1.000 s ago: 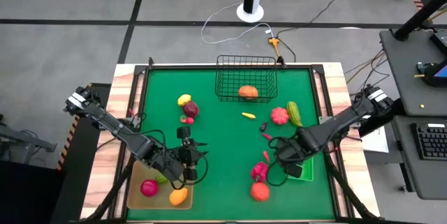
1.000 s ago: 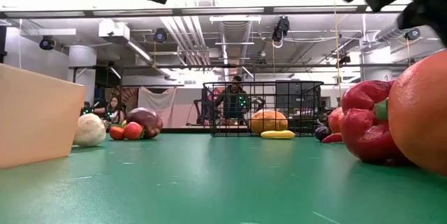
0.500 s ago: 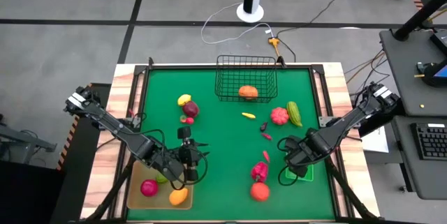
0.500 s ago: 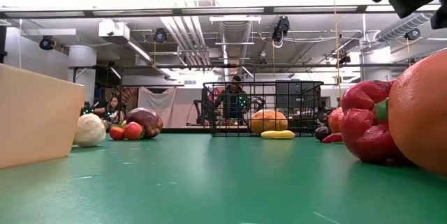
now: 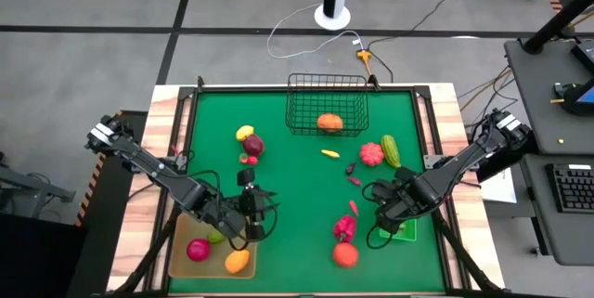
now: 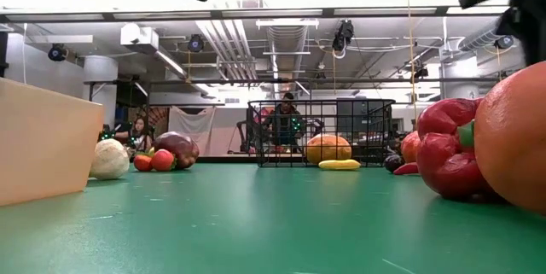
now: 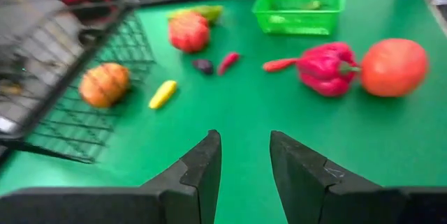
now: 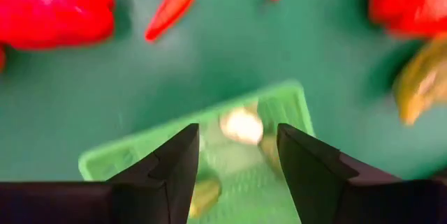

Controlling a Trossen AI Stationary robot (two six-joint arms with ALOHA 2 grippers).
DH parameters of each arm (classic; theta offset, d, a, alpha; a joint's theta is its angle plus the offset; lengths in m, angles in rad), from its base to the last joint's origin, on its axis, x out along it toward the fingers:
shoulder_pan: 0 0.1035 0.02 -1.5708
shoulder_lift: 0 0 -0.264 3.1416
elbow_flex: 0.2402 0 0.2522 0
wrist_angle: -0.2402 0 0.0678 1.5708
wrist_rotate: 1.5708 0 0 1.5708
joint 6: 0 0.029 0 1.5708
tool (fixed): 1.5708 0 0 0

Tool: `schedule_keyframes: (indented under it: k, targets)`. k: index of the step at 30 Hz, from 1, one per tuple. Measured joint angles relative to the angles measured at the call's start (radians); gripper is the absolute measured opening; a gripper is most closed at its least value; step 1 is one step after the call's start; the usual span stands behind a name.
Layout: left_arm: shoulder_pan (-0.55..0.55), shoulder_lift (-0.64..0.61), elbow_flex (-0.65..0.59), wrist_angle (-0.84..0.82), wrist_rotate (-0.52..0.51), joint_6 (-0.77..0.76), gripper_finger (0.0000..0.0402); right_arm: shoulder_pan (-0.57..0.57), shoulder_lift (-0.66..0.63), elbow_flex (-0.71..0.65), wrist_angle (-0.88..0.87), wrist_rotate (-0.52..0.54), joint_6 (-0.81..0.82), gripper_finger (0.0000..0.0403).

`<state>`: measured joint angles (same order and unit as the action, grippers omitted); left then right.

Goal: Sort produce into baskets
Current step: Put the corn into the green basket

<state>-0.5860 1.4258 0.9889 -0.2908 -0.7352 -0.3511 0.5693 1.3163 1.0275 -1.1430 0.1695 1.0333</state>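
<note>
Green bin (image 8: 279, 123) below right gripper (image 8: 234, 158), jaws apart, apparently empty.

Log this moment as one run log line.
right gripper: open, empty, above green bin | left gripper: open, empty, near tan tray

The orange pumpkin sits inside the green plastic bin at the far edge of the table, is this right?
Not quite. The orange pumpkin sits inside the black wire basket at the table's far edge, as the high view shows. The green plastic bin is near the right gripper.
</note>
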Motion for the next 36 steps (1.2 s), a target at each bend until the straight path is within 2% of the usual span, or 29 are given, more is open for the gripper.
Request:
schedule_keyframes:
  k: [4,11,15,21,24,26,29,32,36]
  targets:
    - [0.012,0.000,0.044,-0.065,0.124,-0.061,0.0107,-0.008,0.000,0.000,0.055,0.108,-0.074,0.0185]
    - [0.025,0.014,0.195,-0.409,0.143,-0.265,0.0107,-0.061,0.000,0.000,0.154,0.239,-0.198,0.0187]
    - [0.024,0.029,0.263,-0.567,0.179,-0.329,0.0107,-0.095,0.000,-0.007,0.224,0.306,-0.308,0.0187]
    - [0.025,0.042,0.292,-0.617,0.196,-0.265,0.0107,-0.138,0.000,-0.013,0.361,0.452,-0.459,0.0187]
    - [0.025,0.042,0.293,-0.617,0.152,-0.200,0.0107,-0.150,0.000,-0.014,0.451,0.555,-0.536,0.0187]
    - [0.026,0.041,0.293,-0.617,0.144,-0.240,0.0107,-0.159,0.000,-0.014,0.506,0.599,-0.590,0.0187]
    - [0.036,0.039,0.293,-0.617,0.147,-0.256,0.0107,-0.184,0.000,-0.014,0.583,0.615,-0.639,0.0187]
    - [0.045,0.039,0.293,-0.617,0.167,-0.195,0.0107,-0.225,0.000,-0.013,0.618,0.607,-0.641,0.0187]
    - [0.060,0.034,0.275,-0.614,0.171,-0.089,0.0103,-0.293,0.007,-0.009,0.625,0.516,-0.640,0.0187]
